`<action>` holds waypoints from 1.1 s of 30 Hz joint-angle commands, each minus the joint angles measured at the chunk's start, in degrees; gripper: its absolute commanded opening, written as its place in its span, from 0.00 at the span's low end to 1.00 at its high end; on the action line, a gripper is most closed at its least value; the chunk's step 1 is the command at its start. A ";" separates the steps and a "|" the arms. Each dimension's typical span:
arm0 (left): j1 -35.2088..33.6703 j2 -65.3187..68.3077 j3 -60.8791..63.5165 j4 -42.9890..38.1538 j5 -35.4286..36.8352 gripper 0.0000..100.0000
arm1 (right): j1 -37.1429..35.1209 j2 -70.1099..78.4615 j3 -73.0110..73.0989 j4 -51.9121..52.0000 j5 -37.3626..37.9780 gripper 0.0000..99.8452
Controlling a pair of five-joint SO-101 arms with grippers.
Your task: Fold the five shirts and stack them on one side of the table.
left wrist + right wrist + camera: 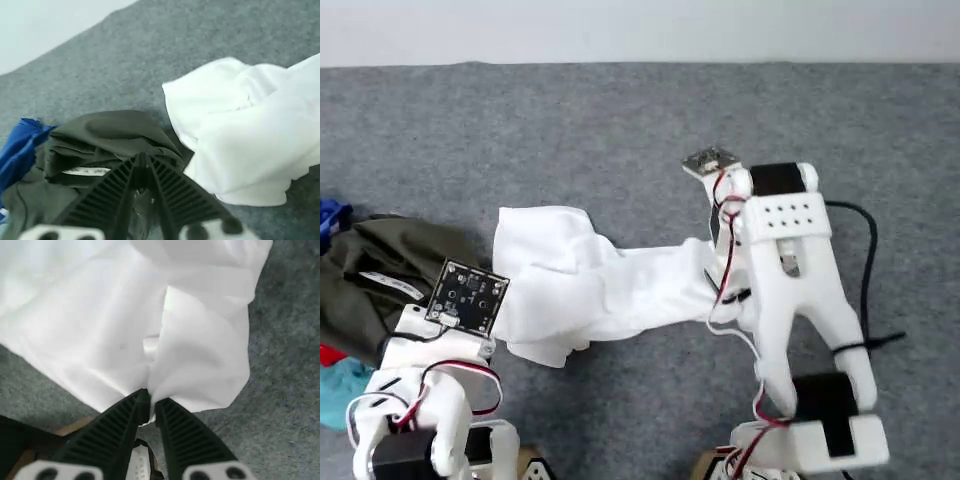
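A crumpled white shirt lies stretched across the middle of the grey table. My right gripper is shut on the shirt's edge at its right end, and the cloth bunches at the fingertips. My left gripper is shut, with nothing visibly between its fingers. It hovers over a crumpled olive shirt just left of the white shirt. The left arm stands at the front left, the right arm at the right.
A pile at the table's left edge holds the olive shirt, a blue one, a red one and a teal one. Bare grey table lies at the back and far right.
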 commanded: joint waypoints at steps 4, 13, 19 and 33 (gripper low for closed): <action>0.26 0.09 0.40 -1.32 -0.44 0.01 | 5.76 -13.41 1.14 2.42 1.14 0.30; 0.44 0.00 0.66 -1.32 -0.35 0.01 | 9.54 -16.22 2.81 1.89 1.05 0.30; 0.53 0.00 0.66 -1.32 -0.35 0.01 | 9.89 -6.11 4.31 -2.42 -1.05 0.30; 0.53 0.00 3.12 -1.32 -0.35 0.01 | 9.80 18.07 -16.44 1.98 -2.99 0.30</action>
